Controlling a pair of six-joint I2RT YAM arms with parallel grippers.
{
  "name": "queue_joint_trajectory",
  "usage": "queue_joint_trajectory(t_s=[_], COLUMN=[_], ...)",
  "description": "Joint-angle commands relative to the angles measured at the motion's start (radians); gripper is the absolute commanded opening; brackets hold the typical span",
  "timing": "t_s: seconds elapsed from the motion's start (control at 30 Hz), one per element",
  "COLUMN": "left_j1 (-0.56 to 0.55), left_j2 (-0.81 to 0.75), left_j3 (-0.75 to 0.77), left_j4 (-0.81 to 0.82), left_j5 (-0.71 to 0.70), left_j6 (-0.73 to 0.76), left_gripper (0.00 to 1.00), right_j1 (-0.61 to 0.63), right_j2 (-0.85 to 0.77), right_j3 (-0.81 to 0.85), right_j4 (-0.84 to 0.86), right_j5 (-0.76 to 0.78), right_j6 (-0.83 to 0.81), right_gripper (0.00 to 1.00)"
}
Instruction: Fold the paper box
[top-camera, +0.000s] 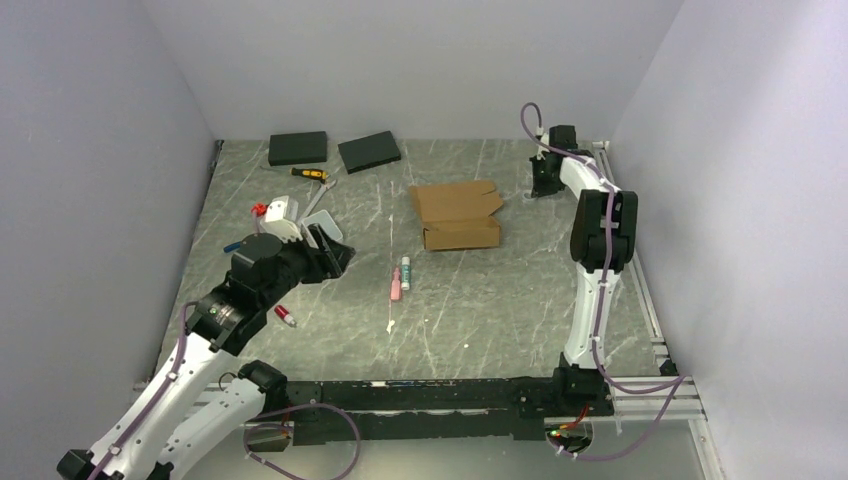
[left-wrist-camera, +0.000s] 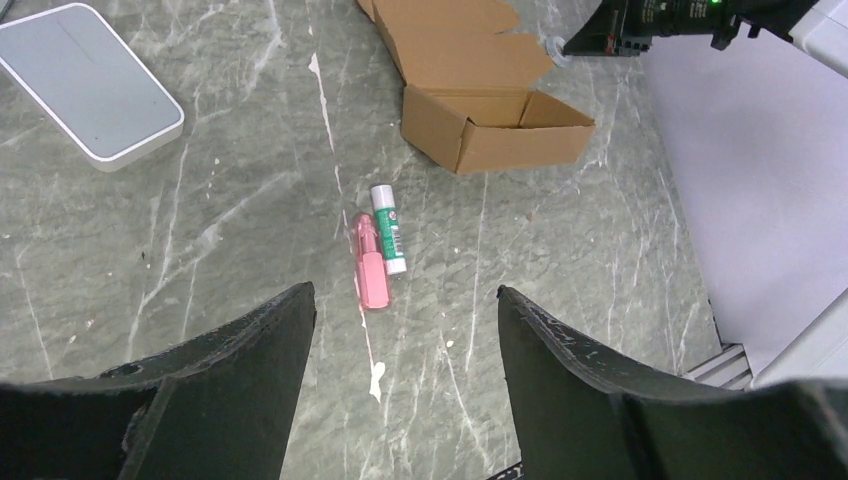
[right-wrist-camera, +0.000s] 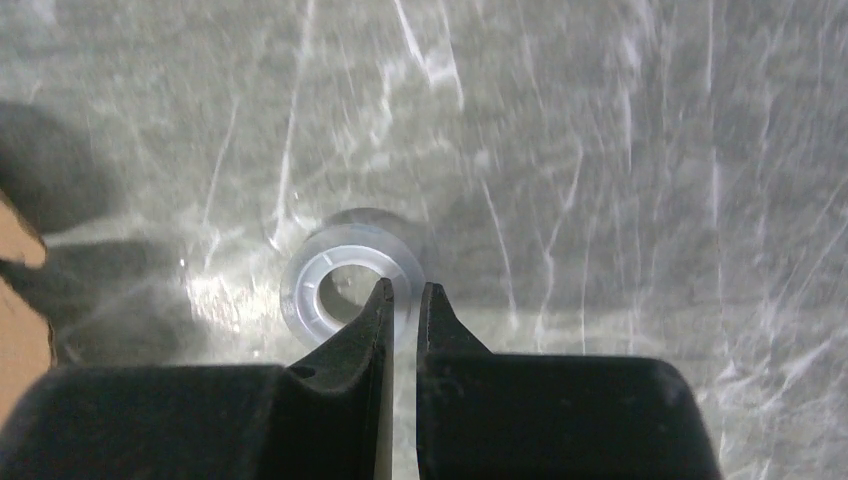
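The paper box (top-camera: 455, 213) is a brown cardboard mailer in the middle of the table, its tray part folded up and its lid flap lying open toward the back. It also shows in the left wrist view (left-wrist-camera: 480, 100), and as a brown edge in the right wrist view (right-wrist-camera: 20, 330). My left gripper (top-camera: 335, 252) is open and empty, left of the box, high over the table; its fingertips frame bare table (left-wrist-camera: 405, 292). My right gripper (top-camera: 541, 183) is low at the box's right, shut (right-wrist-camera: 405, 290) on the rim of a clear plastic ring (right-wrist-camera: 330, 275).
Two black slabs (top-camera: 298, 148) (top-camera: 369, 151) lie at the back. A pink stick (left-wrist-camera: 368, 262) and a green glue stick (left-wrist-camera: 388, 228) lie in front of the box. A white-grey flat tray (left-wrist-camera: 90, 80), a yellow tool (top-camera: 310, 174) and a red piece (top-camera: 285, 316) lie at the left.
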Motion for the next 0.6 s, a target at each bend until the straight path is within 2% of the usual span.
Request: queue_joint_trajectory(t_s=[0.0,0.43,0.57], left_j1=[0.003,0.003,0.003], left_j2=[-0.013,-0.017,-0.01], left_j3=[0.001,-0.015,-0.02], left_j4=[0.008,0.024,0.035], left_j5=[0.009,0.014,0.014], left_j6=[-0.017,-0.027,-0.032], left_gripper=[0.72,0.72,0.72], right_j1=[-0.022,-0.02,-0.017], right_j2=[-0.109,-0.209,-0.208], right_j3=[-0.042,-0.115,-0.104], right_j4=[-0.001,0.008,-0.003], right_j5=[-0.102,-0.289,-0.247], right_j6=[0.024,0.073,0.074], right_gripper=[0.0,0.0,0.0])
